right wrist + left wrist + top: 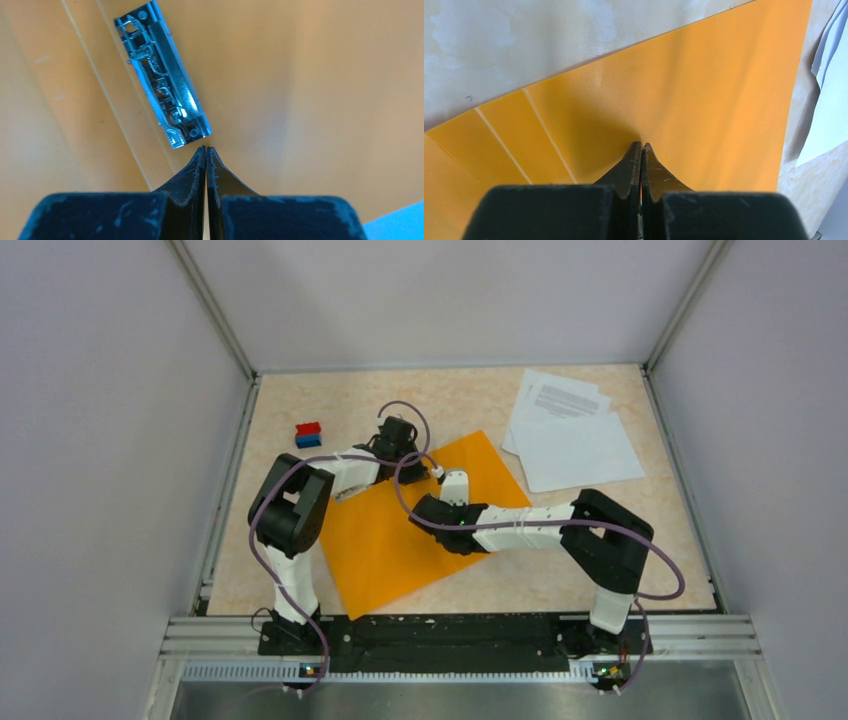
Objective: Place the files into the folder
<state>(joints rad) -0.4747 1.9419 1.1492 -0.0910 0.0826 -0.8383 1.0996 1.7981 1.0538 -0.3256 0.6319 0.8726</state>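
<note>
We see a beige marbled table (470, 400) with the folder (400, 550) lying flat and askew near its middle, one corner pointing toward the far edge. Its orange surface fills most of both wrist views. The files (575, 435) lie in a loose fan on the far right of the table, just beyond the folder's far right corner and well apart from both tools. The top sheet we can read as printed; the others look blank.

Both arms reach over the folder's far part, the left from the left side and the right across from the right. The left gripper (641, 146) has its jaws pressed together, with the tips down against the orange sheet near two crease lines. We cannot tell whether any of the sheet is pinched between them. The right gripper (205, 149) is likewise closed with nothing between its jaws. Its tips sit just beside the near end of the metal clip (162, 75), which runs along the spine crease.

A small red-and-blue block (308, 434) stands left of the folder.
</note>
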